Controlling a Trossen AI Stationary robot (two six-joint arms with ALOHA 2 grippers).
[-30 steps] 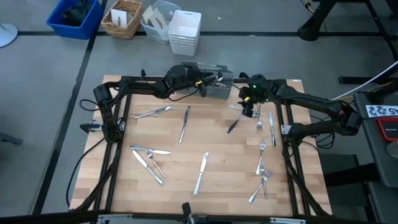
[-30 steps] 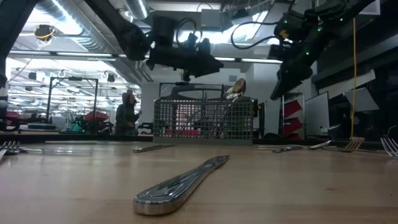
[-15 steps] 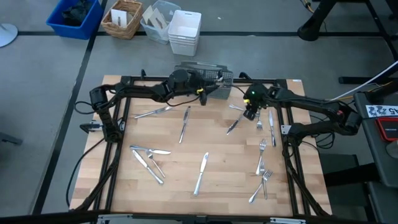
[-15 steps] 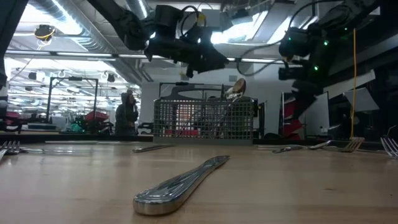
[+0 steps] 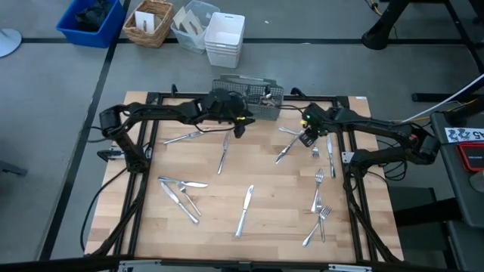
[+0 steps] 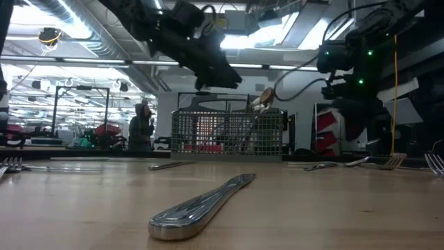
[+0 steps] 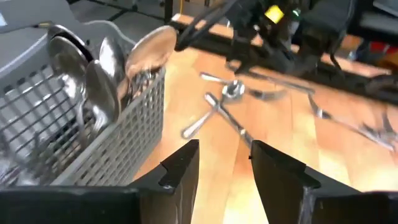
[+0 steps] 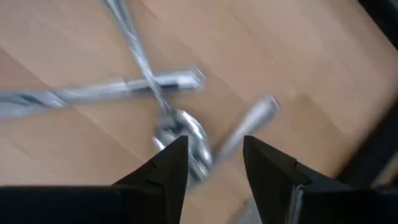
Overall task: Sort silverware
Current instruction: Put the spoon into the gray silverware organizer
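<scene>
Left gripper is hovering in the upper middle of the high view, just in front of the wire caddy, fingers spread with a clear gap and nothing between them. Right gripper is hanging at upper right of centre, over a small cluster of crossed pieces; its fingers are also standing apart, empty, with a spoon lying on the wood right under the gap.

Silverware is lying scattered over the wooden table: a knife at lower centre, a bunch at lower left, two pieces near the upper left, one slim piece just below the left gripper, and a run of forks down the right side. Several spoons are standing bowl-up inside the caddy at the top edge of the table.

In the low view a knife is lying close in the foreground, the caddy behind it at mid-frame, both arms hanging above. A person is standing far back in the room, left of the caddy.
</scene>
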